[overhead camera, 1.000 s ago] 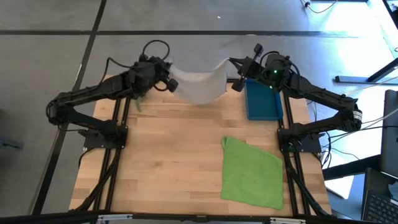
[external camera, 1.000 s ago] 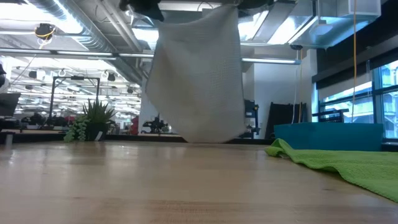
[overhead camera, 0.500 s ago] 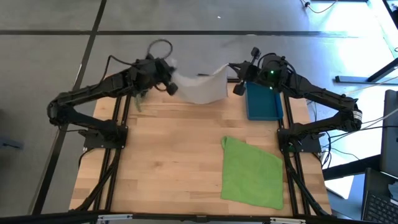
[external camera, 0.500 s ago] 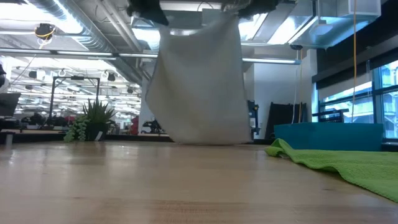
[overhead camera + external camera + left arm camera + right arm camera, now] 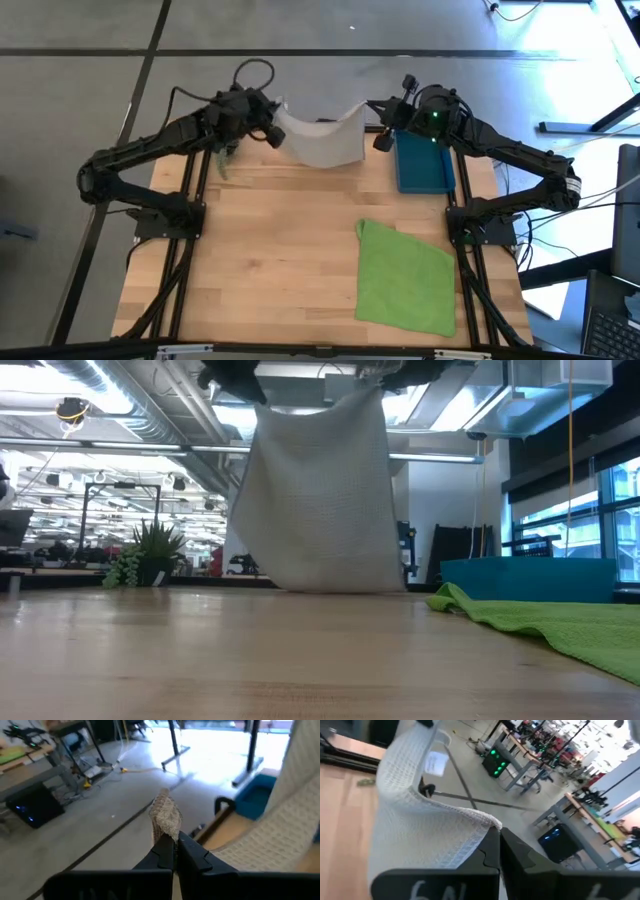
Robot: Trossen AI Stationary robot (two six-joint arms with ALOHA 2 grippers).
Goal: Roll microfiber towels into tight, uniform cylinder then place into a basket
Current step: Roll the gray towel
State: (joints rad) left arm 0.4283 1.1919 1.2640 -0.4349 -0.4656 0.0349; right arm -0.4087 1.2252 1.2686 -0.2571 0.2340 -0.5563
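Note:
The light grey towel (image 5: pixel 325 140) hangs as a sheet between my two grippers over the table's far edge. It also shows in the low view (image 5: pixel 320 490). Its white tag (image 5: pixel 436 764) sits on the top edge. My left gripper (image 5: pixel 274 112) is shut on its left upper corner, and my right gripper (image 5: pixel 370 106) is shut on its right upper corner. The bright green towel (image 5: pixel 405 277) lies spread flat at the near right. The blue basket (image 5: pixel 422 162) stands at the far right, below my right arm. My left gripper pinches the towel's upper left corner (image 5: pixel 166 822) between its two shut fingers, coming from the table's left. A bunched tip of cloth sticks out past the fingertips. The towel hangs below. My right gripper pinches the upper right corner (image 5: pixel 487 827) between its two shut fingers, coming from the table's right. The top edge sags slack toward the other gripper. The lower edge (image 5: pixel 330 586) hangs at table height; I cannot tell whether it touches.
A small green plant sprig (image 5: pixel 222 160) lies at the far left by my left arm. It also shows in the low view (image 5: pixel 150 555). Bare wood (image 5: pixel 270 260) spans the table's middle and near left.
Both grippers have come down a little with the grey towel, still shut on its corners. The towel has sunk slightly, and its lower edge now hangs lower and a bit wider.

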